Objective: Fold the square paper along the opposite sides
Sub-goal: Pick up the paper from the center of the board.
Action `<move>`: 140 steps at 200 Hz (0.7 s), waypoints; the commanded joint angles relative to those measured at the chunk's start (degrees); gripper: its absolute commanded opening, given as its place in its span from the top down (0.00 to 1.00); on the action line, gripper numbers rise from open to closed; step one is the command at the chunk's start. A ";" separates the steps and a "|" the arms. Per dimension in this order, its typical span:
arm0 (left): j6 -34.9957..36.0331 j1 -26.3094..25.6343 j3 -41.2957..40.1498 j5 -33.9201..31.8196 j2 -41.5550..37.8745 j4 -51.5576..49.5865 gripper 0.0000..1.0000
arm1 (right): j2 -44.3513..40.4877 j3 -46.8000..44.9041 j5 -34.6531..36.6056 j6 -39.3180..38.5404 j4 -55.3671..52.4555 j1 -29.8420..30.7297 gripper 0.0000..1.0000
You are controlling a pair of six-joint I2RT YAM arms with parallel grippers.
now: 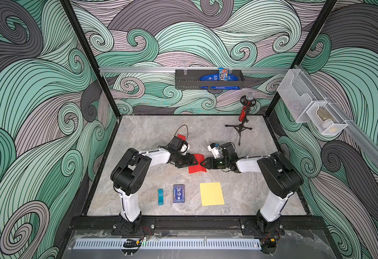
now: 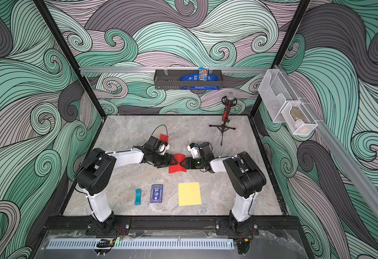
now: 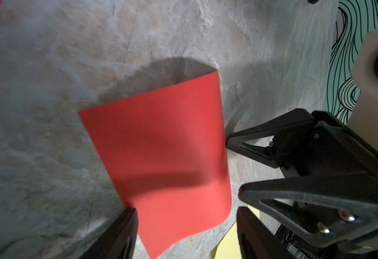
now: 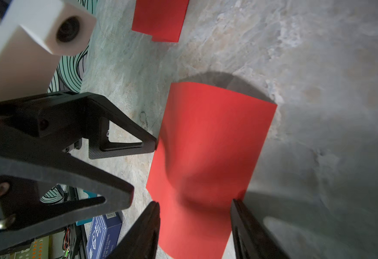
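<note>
The red square paper point(image 1: 197, 167) point(image 2: 177, 167) lies mid-table, bowed upward with its edges lifted off the surface. My left gripper point(image 1: 197, 159) reaches it from the left and my right gripper point(image 1: 202, 164) from the right, fingertips almost meeting over it. In the left wrist view the paper point(image 3: 161, 145) runs between the open jaws of the left gripper point(image 3: 186, 213), its near edge curled up. In the right wrist view the paper point(image 4: 210, 145) fills the gap between the spread jaws of the right gripper point(image 4: 194, 204). Neither pair of jaws pinches the sheet.
A smaller folded red paper point(image 1: 181, 137) point(image 4: 160, 20) lies behind the left wrist. Near the front edge are a yellow sheet point(image 1: 211, 194), a blue card box point(image 1: 178, 194) and a teal object point(image 1: 160, 196). A microphone on a tripod point(image 1: 242, 116) stands at the back right.
</note>
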 commanded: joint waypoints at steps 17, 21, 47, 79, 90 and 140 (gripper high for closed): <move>1.05 1.17 -2.15 -2.89 2.01 -2.94 0.29 | 2.75 -0.09 0.00 1.02 -1.95 1.93 0.46; 1.06 1.27 -2.19 -2.89 2.01 -2.86 0.29 | 2.83 -0.01 -0.01 1.04 -1.86 2.07 0.47; 1.07 1.37 -2.80 -2.54 1.89 -2.50 0.39 | 3.28 0.49 -0.04 1.31 -1.27 2.75 0.47; 1.64 1.74 -3.23 -3.16 1.33 -3.11 0.57 | 2.82 0.87 0.03 1.26 -0.97 2.87 0.47; 1.87 1.86 -3.09 -3.42 1.07 -3.50 0.63 | 2.43 0.94 0.04 1.26 -0.87 2.83 0.46; 3.13 2.28 -1.70 -3.66 -0.39 -5.94 0.74 | -1.80 1.23 -0.55 1.59 -1.05 1.24 0.45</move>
